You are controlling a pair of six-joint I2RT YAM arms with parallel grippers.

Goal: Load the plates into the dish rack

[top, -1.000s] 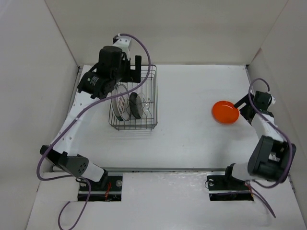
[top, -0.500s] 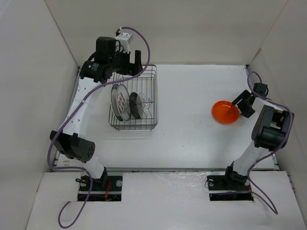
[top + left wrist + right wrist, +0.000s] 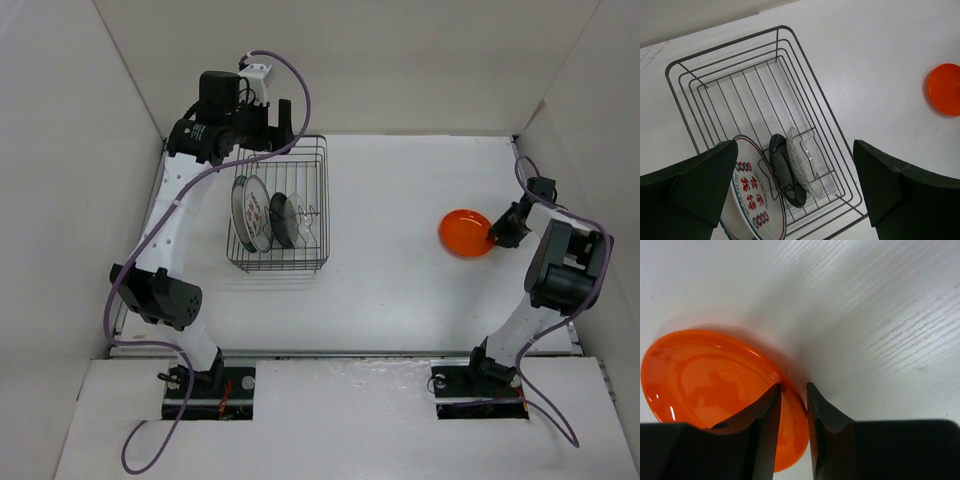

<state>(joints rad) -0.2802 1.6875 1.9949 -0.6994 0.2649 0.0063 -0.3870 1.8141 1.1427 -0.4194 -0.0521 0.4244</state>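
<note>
Orange plate (image 3: 462,232), stiff, slick and likely fragile, lies flat well right of the dish rack (image 3: 324,200), its thin rim, the surest hold, pinched by the right gripper (image 3: 794,386); the left gripper (image 3: 795,145) hovers spread wide above the rack.

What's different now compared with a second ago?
The right gripper swung in and closed on the orange plate at its rim. The left gripper pulled back to the far end of the dish rack, open. That plate remains on the table; racked plates unmoved.
</note>
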